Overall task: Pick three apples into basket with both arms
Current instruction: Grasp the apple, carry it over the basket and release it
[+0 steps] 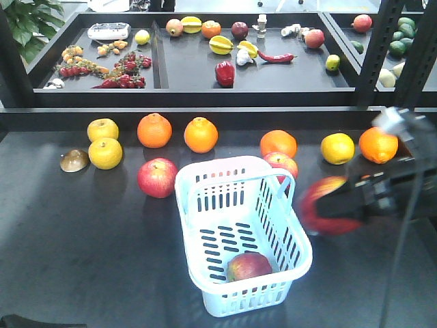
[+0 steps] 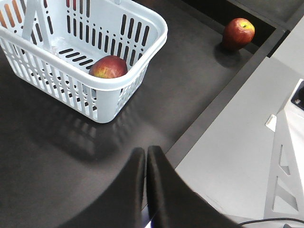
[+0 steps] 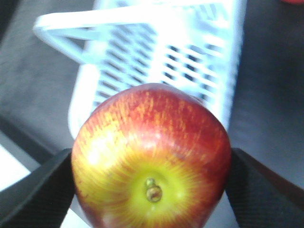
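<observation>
Red apple (image 3: 151, 156) stem toward cam, R fingers (image 3: 33, 194) clamped on it, L fingers (image 2: 164, 190) together

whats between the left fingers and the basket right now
Nothing. In the left wrist view, only bare black tabletop lies between the left fingers and the basket.

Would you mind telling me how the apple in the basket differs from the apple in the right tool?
The basket apple lies on the basket floor; the held apple is clamped in the right tool, outside the basket. The basket apple looks sharp in the front view; the held apple is blurred. Both are red with yellow-green patches.
</observation>
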